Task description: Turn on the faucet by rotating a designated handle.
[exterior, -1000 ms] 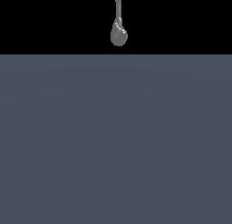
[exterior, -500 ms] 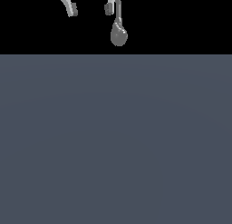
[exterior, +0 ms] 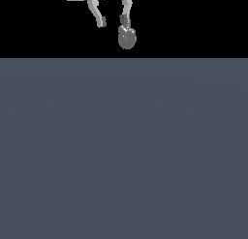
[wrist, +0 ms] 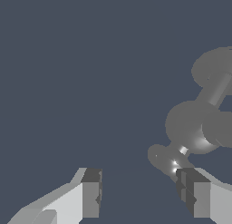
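Exterior view: the white end effector (exterior: pixel 114 21) enters from the top edge with its two fingers spread wide and nothing between them. The faucet (exterior: pixel 126 37) (glossy grey, rounded teardrop bulb) hangs directly below the finger on the exterior view's right, overlapping its tip; whether they touch cannot be determined. The other finger stands apart from it. The grey worktop (exterior: pixel 124 151) fills the lower area.

Wrist view: the end effector (wrist: pixel 141 191) shows both fingertips well separated. The faucet (wrist: pixel 195 128) lies just beyond one fingertip (wrist: pixel 192 191), outside the gap.
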Controlling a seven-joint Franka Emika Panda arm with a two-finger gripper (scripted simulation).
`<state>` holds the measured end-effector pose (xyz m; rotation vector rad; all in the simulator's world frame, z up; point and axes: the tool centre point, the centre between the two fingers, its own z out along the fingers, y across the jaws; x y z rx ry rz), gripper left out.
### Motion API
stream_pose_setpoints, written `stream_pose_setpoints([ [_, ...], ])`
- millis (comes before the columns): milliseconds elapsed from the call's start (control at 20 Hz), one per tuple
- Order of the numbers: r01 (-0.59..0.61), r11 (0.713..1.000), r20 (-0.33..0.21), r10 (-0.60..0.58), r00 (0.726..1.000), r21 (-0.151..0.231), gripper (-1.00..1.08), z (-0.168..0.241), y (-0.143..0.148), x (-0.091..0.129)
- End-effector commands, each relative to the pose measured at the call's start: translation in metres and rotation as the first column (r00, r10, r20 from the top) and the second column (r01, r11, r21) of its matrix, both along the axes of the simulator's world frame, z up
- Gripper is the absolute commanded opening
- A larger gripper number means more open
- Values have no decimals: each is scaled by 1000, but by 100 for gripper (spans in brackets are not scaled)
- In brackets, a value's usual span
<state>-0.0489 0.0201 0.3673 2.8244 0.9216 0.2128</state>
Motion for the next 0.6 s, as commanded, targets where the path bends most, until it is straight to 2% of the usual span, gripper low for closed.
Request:
stream_pose_setpoints([
  [0,-83,994,-50,87,995,66,11,-39,84,-2],
  [50,8,995,-67,-1,998,103,7,-42,63,0],
  [100,32,989,-19,-29,999,144,-36,-34,89,6],
  [150,-41,993,-67,48,997,107,3,-70,89,-23],
  [200,-51,993,-74,59,996,102,3,-74,97,-23],
  [250,-87,993,-53,91,994,74,11,-70,61,-13],
  [300,-25,994,-24,27,999,108,48,-68,62,-7],
  [350,2,990,-19,1,1000,144,16,-72,44,-5],
  [400,-45,986,-15,48,999,160,68,-81,66,-11],
  [450,-106,987,3,107,994,124,75,-82,70,-13],
  [500,-152,986,6,152,988,73,67,-91,66,-18],
  [550,-84,993,-16,86,996,85,76,-106,26,-22],
])
